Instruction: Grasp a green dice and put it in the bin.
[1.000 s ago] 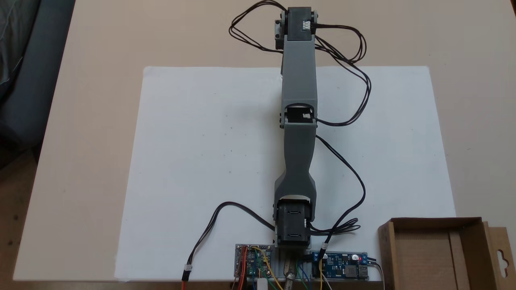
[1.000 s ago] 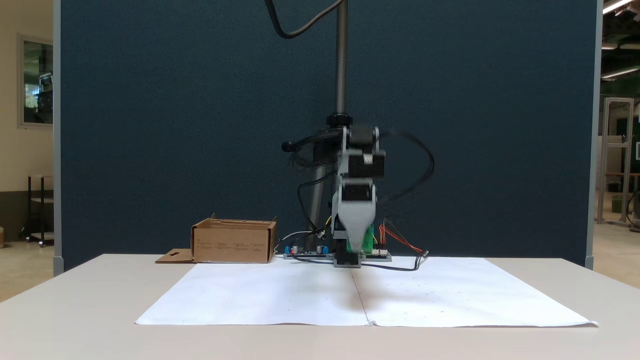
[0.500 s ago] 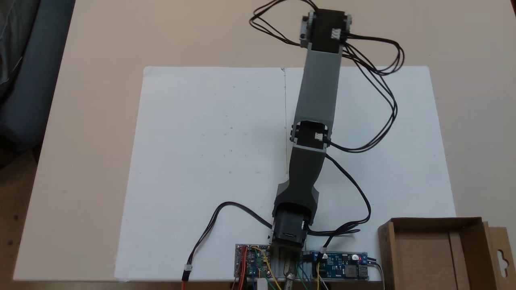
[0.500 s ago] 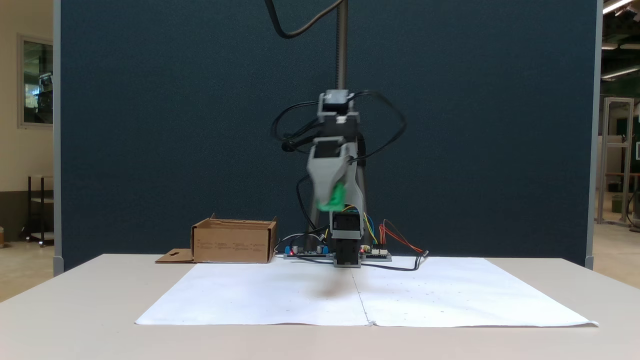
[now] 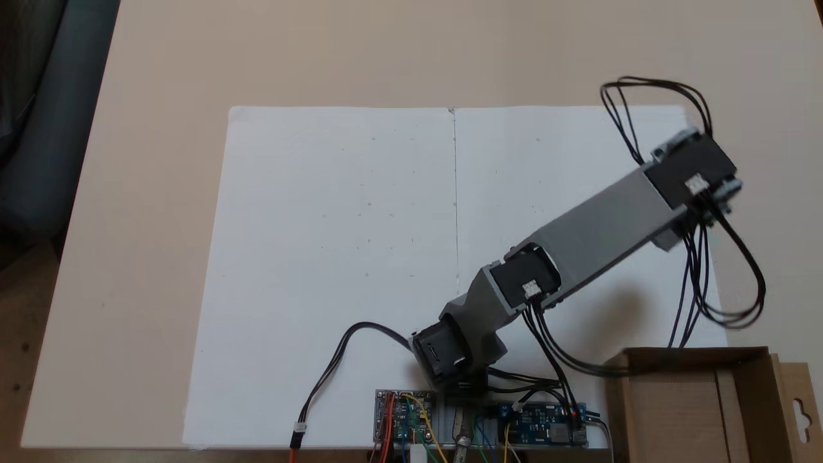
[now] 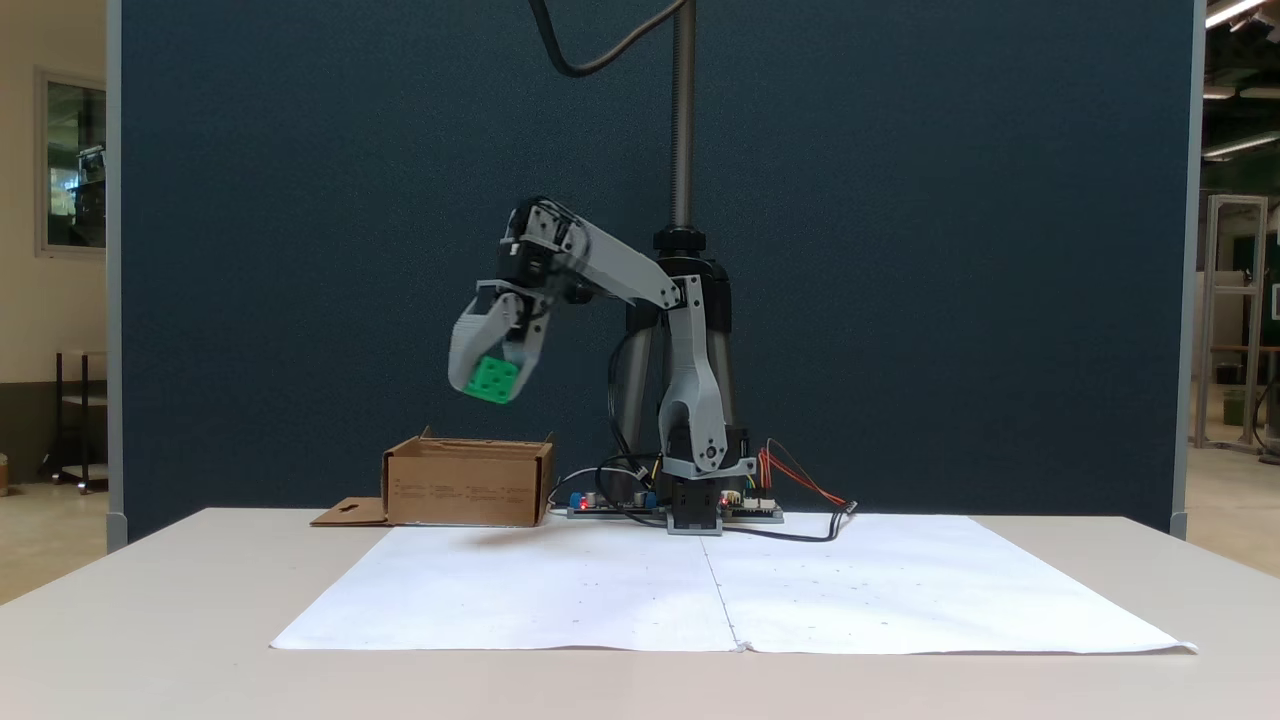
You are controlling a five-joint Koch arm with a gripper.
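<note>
Left to right in a fixed view: the bin (image 6: pixel 468 484) stood on the table (image 6: pixel 180 620); above it I held the gripper (image 6: pixel 490 385), jaws clamped on the green dice (image 6: pixel 491 380), high in the air. I judged a release from that height risky: the dice might bounce off the low walls, or fall short.

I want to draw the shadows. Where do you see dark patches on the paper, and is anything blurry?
In the fixed view from above, a soft grey shadow lies on the white paper under the arm. In the fixed view from the front, a faint shadow sits by the cardboard box, and the green dice in the gripper looks slightly blurry.
</note>
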